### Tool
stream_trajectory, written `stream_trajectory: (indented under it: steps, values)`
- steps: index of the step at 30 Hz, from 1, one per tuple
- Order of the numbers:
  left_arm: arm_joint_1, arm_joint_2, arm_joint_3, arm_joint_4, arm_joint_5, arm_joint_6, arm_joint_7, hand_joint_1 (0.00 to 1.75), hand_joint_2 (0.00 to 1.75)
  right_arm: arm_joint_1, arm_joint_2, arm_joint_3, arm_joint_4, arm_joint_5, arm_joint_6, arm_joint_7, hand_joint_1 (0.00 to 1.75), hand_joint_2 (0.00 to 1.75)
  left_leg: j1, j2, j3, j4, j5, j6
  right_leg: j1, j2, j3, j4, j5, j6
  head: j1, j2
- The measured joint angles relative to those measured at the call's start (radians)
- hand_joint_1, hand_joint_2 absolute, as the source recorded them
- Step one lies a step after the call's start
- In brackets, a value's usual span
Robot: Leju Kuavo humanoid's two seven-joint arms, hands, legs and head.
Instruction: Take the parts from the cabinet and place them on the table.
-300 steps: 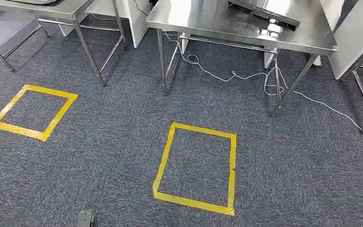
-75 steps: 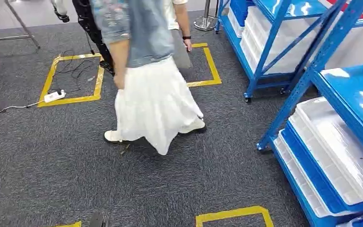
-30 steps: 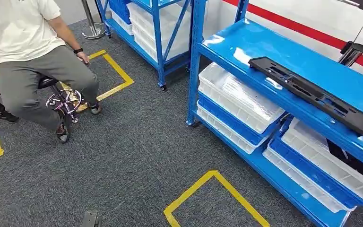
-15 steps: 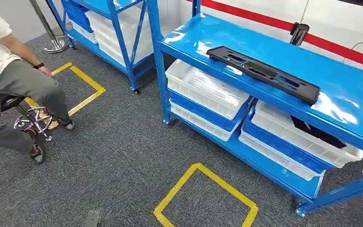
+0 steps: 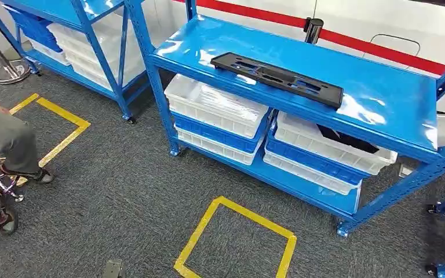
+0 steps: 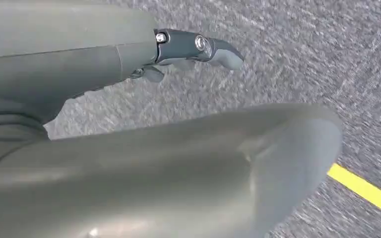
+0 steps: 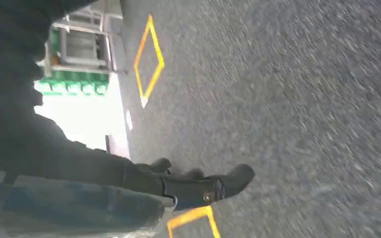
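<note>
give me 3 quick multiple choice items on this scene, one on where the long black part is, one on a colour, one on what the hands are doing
1. The long black part lies:
A on the floor
B on the rack's top shelf
C in a white bin

2. The floor tape square is:
A yellow
B red
C green

3. Both hands are:
A holding the part
B holding a bin
C holding nothing

Answers:
1 B: the long black part rests flat on the blue rack.
2 A: the tape square is yellow.
3 C: the left hand and right hand hang over carpet, nothing in them.

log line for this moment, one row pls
phase: facing blue shelf rack | target: long black part flat on top shelf, untouched | left hand: holds nothing, over carpet | right hand: holds nothing, over carpet | seated person at left
</note>
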Motion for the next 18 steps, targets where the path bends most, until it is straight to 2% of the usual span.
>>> stream_trajectory:
  steps: [1,2,3,4,5,6,7,8,9,10,11,12,14,15,16,17,18]
  values:
    - [0.003,0.000,0.000,0.000,-0.001,0.001,0.001,0.00,0.00,-0.001,0.001,0.000,0.000,0.006,0.008,0.006,0.00,1.75,-0.004,0.010,-0.001,-0.005,0.004,0.007,0.001,-0.054,-0.027,0.045,-0.032,-0.005,0.002,0.000]
    - [0.008,0.000,0.000,0.000,-0.003,0.002,0.003,0.00,0.00,-0.003,0.004,0.000,0.000,0.010,0.011,0.011,0.00,1.75,-0.005,0.025,-0.004,-0.005,0.005,0.009,-0.003,-0.073,-0.066,0.119,-0.071,-0.010,0.004,0.000]
    - [0.016,0.001,0.000,0.000,-0.007,0.001,0.003,0.00,0.00,-0.004,0.004,0.000,0.000,0.012,0.014,0.012,0.00,1.75,-0.006,0.043,-0.006,-0.005,0.005,0.009,-0.005,-0.080,-0.110,0.211,-0.110,-0.012,0.003,0.000]
    - [0.022,0.002,0.000,0.000,-0.009,0.001,0.003,0.00,0.00,-0.003,0.006,0.000,0.000,0.013,0.015,0.012,0.00,1.75,-0.006,0.060,-0.009,-0.004,0.005,0.009,-0.006,-0.082,-0.146,0.291,-0.138,-0.008,0.004,0.000]
    - [0.025,0.002,0.000,0.000,-0.010,0.001,0.003,0.00,0.00,-0.001,0.007,0.000,0.000,0.014,0.015,0.012,0.00,1.75,-0.006,0.073,-0.011,-0.004,0.005,0.008,-0.008,-0.084,-0.159,0.325,-0.144,0.001,0.005,0.000]
    - [0.026,0.002,0.000,0.000,-0.010,0.001,0.004,0.00,0.00,0.001,0.007,0.000,0.000,0.014,0.015,0.013,0.00,1.75,-0.006,0.086,-0.012,-0.004,0.006,0.007,-0.012,-0.087,-0.145,0.306,-0.134,0.011,0.003,0.000]
    - [0.026,0.002,0.000,0.000,-0.010,0.001,0.005,0.00,0.00,0.002,0.007,0.000,0.000,0.015,0.015,0.013,0.00,1.75,-0.005,0.097,-0.012,-0.003,0.006,0.005,-0.016,-0.093,-0.105,0.242,-0.110,0.023,0.005,0.000]
    - [0.026,0.001,0.000,0.000,-0.010,0.001,0.005,0.00,0.00,0.002,0.007,0.000,0.000,0.015,0.015,0.013,0.00,1.75,-0.004,0.108,-0.011,-0.003,0.006,0.001,-0.019,-0.108,-0.044,0.137,-0.077,0.034,0.005,0.000]
    - [0.026,0.001,-0.001,0.000,-0.010,0.001,0.005,0.00,0.00,-0.001,0.007,0.000,0.000,0.016,0.015,0.013,0.00,1.75,-0.005,0.119,-0.008,0.000,0.004,-0.005,-0.019,-0.149,0.020,0.032,-0.053,0.040,0.005,0.000]
    - [0.026,0.001,-0.001,0.000,-0.010,0.001,0.006,0.00,0.00,-0.005,0.007,0.000,0.000,0.016,0.015,0.013,0.00,1.75,-0.009,0.126,-0.007,0.002,0.002,-0.012,-0.017,-0.196,0.045,-0.017,-0.047,0.032,0.007,0.000]
    - [0.027,0.002,-0.001,0.000,-0.010,0.001,0.006,0.00,0.00,-0.008,0.009,0.000,0.000,0.018,0.015,0.013,0.00,1.75,-0.016,0.141,-0.005,0.006,-0.006,-0.023,-0.008,-0.187,0.048,-0.017,-0.034,0.022,0.006,0.000]
    - [0.026,0.003,-0.001,0.000,-0.010,0.001,0.006,0.00,0.00,-0.009,0.009,0.000,0.000,0.018,0.015,0.013,0.00,1.75,-0.018,0.149,-0.002,0.006,-0.008,-0.028,-0.008,-0.175,0.045,-0.015,-0.034,0.014,0.001,0.000]
    - [0.025,0.003,-0.002,0.000,-0.010,0.001,0.006,0.00,0.00,-0.005,0.010,0.000,0.000,0.019,0.016,0.013,0.00,1.75,-0.011,0.174,0.008,0.006,-0.011,-0.037,-0.008,-0.150,0.036,-0.015,-0.033,0.002,0.001,0.000]
    - [0.024,0.004,-0.003,0.000,-0.011,0.001,0.006,0.00,0.00,-0.003,0.011,0.000,0.000,0.019,0.016,0.013,0.00,1.75,0.001,0.151,0.004,0.016,-0.020,-0.049,-0.030,-0.136,0.050,-0.019,-0.026,-0.009,0.000,0.000]
    - [0.024,0.005,-0.003,0.000,-0.011,0.001,0.006,0.00,0.00,-0.002,0.012,0.000,0.000,0.019,0.016,0.013,0.00,1.75,0.002,0.092,-0.008,0.053,-0.053,-0.055,-0.025,-0.125,0.046,-0.019,-0.024,-0.016,-0.002,0.000]
    - [0.025,0.005,-0.003,0.000,-0.011,0.001,0.006,0.00,0.00,-0.003,0.013,0.000,0.000,0.019,0.016,0.013,0.00,1.75,0.002,0.061,-0.032,0.114,-0.097,-0.055,-0.024,-0.116,0.045,-0.018,-0.019,-0.027,-0.003,0.000]
    - [0.028,0.006,-0.003,0.000,-0.011,0.001,0.006,0.00,0.00,-0.005,0.016,0.000,0.000,0.019,0.016,0.013,0.00,1.75,0.002,0.042,-0.073,0.210,-0.150,-0.056,-0.020,-0.103,0.042,-0.018,-0.018,-0.030,-0.003,0.000]
